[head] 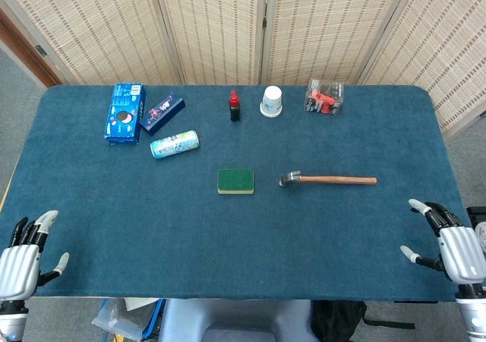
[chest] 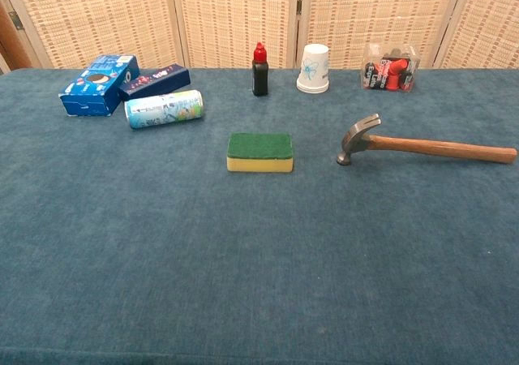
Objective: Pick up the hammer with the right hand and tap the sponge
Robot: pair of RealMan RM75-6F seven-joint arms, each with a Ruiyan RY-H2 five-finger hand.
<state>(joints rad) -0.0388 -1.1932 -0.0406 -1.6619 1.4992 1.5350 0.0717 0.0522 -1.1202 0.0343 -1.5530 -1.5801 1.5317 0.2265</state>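
Nothing lies between hammer (head: 328, 179) and sponge (head: 235, 181)

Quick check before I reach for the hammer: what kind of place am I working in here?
Likely an indoor staged test bench, not a workshop: a table under blue cloth, woven folding screens behind, and unrelated props laid out, including a hammer, sponge and paper cup.

Your left hand (head: 21, 262) sits at the near left corner of the surface (head: 228, 235), back of the hand toward the head camera, fingers (head: 30, 228) apart and extended away from you, thumb out to the side, holding nothing. Your right hand (head: 456, 251) mirrors it at the near right corner, fingers spread and empty. The chest view shows neither hand.
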